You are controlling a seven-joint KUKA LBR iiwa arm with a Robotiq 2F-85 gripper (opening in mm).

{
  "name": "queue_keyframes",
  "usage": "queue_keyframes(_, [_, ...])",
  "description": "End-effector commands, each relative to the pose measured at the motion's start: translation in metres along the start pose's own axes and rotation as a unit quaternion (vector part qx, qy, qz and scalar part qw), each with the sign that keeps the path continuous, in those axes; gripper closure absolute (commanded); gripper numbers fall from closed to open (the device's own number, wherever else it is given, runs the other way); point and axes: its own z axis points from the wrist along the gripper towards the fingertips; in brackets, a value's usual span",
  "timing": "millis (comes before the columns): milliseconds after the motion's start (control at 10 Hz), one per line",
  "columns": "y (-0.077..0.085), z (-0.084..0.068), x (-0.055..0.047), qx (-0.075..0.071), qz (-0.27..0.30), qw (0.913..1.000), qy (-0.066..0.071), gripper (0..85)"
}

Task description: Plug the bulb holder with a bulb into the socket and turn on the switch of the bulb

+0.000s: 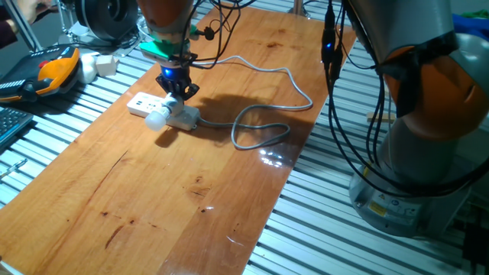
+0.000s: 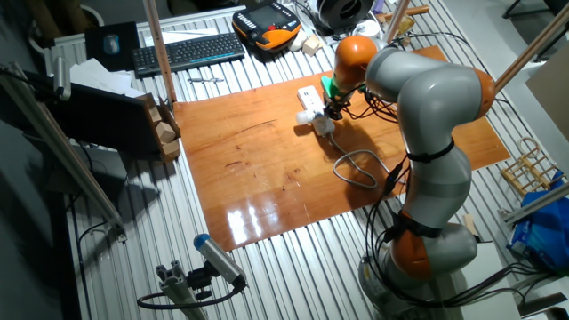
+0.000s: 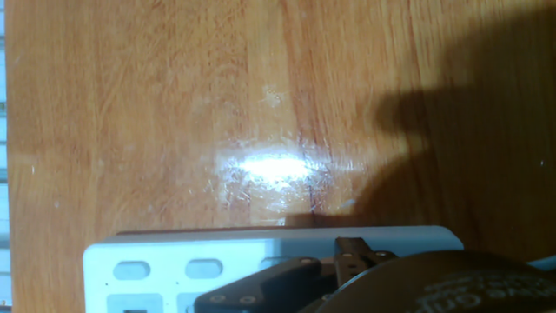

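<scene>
The socket is a long white power strip on the wooden table, and its grey cable loops off to the right. On the strip's cable end sits the white bulb holder. Its frosted bulb sticks out sideways over the wood. I cannot tell whether its pins are seated. My gripper hangs straight over the holder, with the fingers drawn together and the tips just above or touching it. In the other fixed view, the gripper stands over the holder and bulb. The hand view shows the strip with two outlets.
An orange and black teach pendant and small white items lie left of the board. A keyboard lies at the far side. Black cables hang by the robot base. The metal slatted bench surrounds the board.
</scene>
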Motion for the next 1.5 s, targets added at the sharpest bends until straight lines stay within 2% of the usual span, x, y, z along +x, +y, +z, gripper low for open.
queue_keyframes(0, [-0.001,0.002,0.000,0.001,0.000,1.0000,0.000,85.0])
queue_keyframes(200, [-0.001,0.000,0.000,0.002,-0.002,1.0000,0.001,85.0])
queue_keyframes(400, [-0.001,-0.009,0.000,0.008,-0.004,1.0000,0.000,85.0])
queue_keyframes(800, [0.001,-0.023,-0.001,0.009,-0.009,0.9999,0.000,85.0])
queue_keyframes(900, [0.001,-0.027,-0.002,0.009,-0.011,0.9999,0.005,85.0])
queue_keyframes(1000, [0.001,-0.035,-0.004,0.011,-0.011,0.9998,0.013,85.0])
queue_keyframes(1400, [0.005,-0.066,-0.002,0.018,-0.034,0.9991,0.020,85.0])
